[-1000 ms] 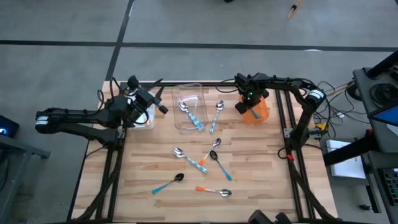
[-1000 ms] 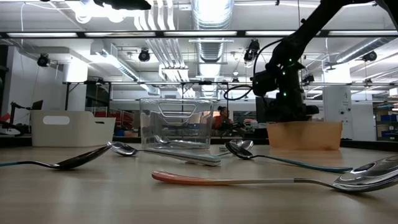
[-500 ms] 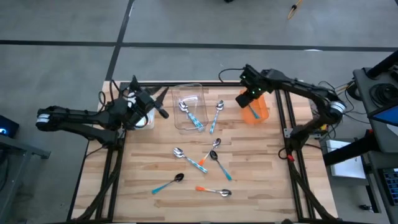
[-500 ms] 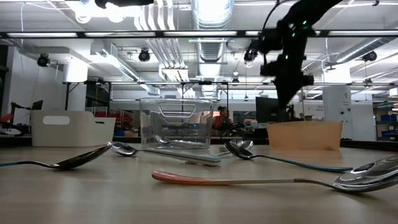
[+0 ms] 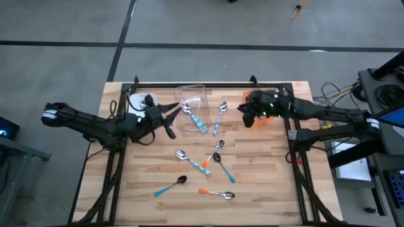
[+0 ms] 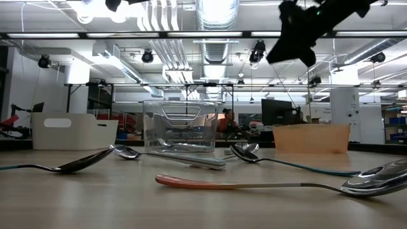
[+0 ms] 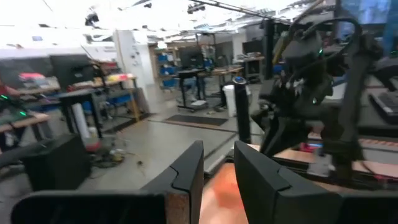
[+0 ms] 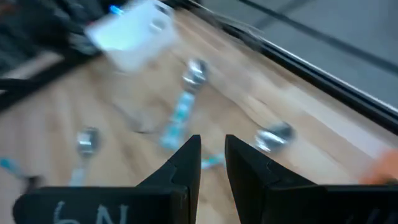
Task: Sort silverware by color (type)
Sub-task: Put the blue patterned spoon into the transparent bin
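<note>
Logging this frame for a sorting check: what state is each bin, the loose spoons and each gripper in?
Clear plastic bin: upright, holding blue-handled spoons.
Orange bin: upright, partly hidden by the arm.
White bin: upright, contents unseen.
Loose spoons: lying flat on the wooden table, unsorted.
Left gripper: narrow gap, empty.
Right gripper: narrow gap, empty.

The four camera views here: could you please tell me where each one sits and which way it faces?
High: overhead, straight down on table, both arms.
Low: tabletop height, level across spoons toward the clear bin; one arm overhead.
Left wrist: past its own fingers at the right arm.
Right wrist: past its fingers down at spoons.
Shared: high and low both show the orange-handled spoon.
</note>
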